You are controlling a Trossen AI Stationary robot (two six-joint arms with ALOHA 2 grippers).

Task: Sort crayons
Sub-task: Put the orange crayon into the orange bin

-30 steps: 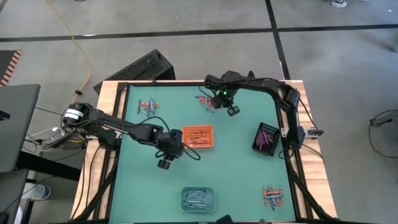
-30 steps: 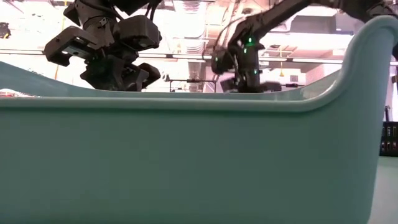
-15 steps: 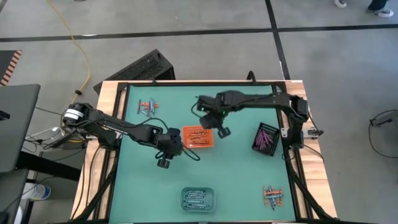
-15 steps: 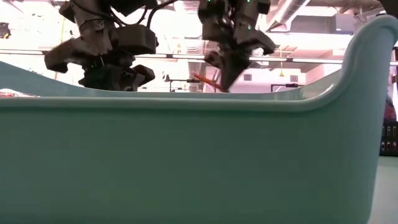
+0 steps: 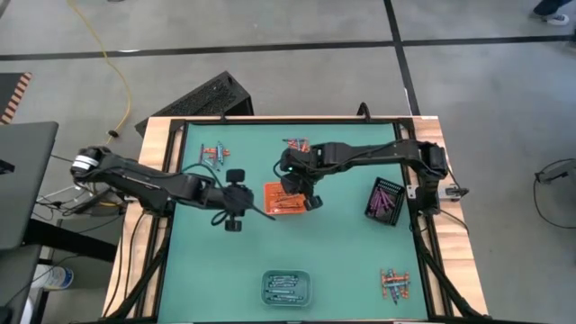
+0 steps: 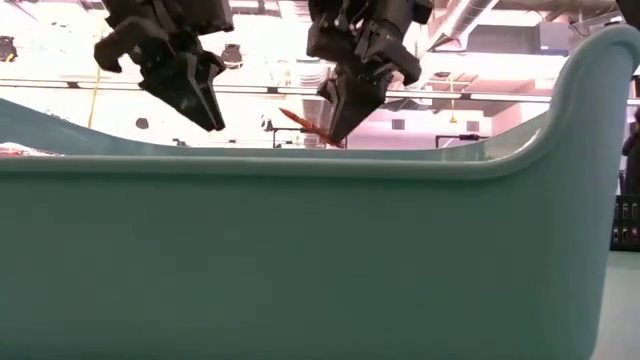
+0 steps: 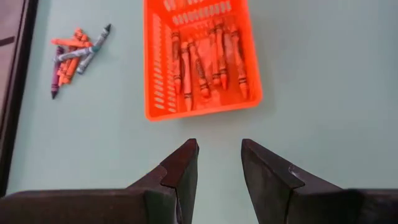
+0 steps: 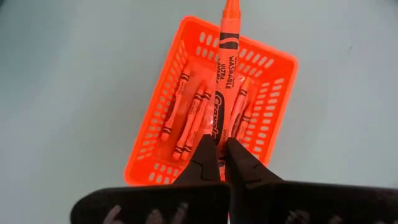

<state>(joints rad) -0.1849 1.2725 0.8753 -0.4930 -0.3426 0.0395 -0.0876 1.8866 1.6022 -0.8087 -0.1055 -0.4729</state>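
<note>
Green table mat (image 5: 342, 261) is partly tidied. Orange tray (image 5: 274, 200) at frame centre, teal tray (image 5: 286, 286) at bottom centre & black tray (image 5: 385, 200) at mid right are each filled w/ some crayons. Loose piles are left: upper left (image 5: 212, 155), top centre (image 5: 297, 144), lower right (image 5: 393, 285). An orange crayon (image 8: 225, 68) is pinched by the right gripper (image 8: 220, 163) over the orange tray. Left gripper (image 7: 217, 171) is half open, nothing held.

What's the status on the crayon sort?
Right hand shut on orange crayon, above orange tray. Left hand open, empty, beside tray. Nothing blocking.
</note>
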